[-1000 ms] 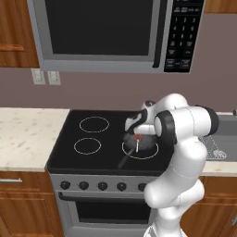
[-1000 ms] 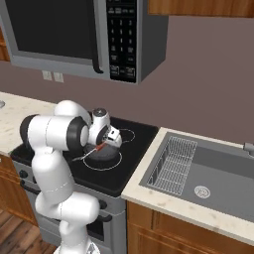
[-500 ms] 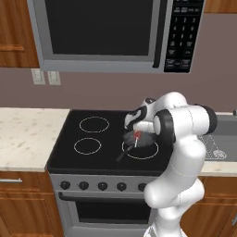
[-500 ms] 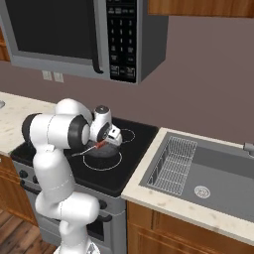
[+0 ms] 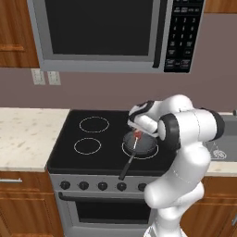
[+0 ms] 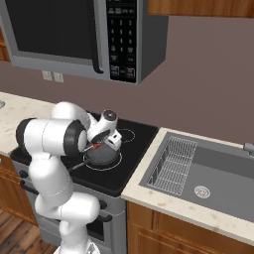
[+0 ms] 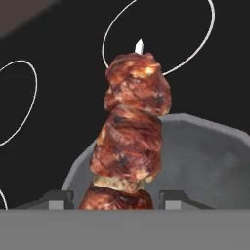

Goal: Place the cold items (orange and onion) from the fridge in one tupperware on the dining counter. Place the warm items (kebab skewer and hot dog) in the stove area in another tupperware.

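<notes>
Nearest you, the pan sits on the stove's near right burner, its handle reaching toward the front edge. Just above it your gripper is clamped on the kebab skewer, whose meat rises between the finger tips, white tip pointing away over the black cooktop. Beyond hangs the microwave. To the right lies the sink.

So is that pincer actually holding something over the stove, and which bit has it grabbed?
Yes, the pincer holds the kebab skewer by its lower meat end, above the frying pan.
</notes>
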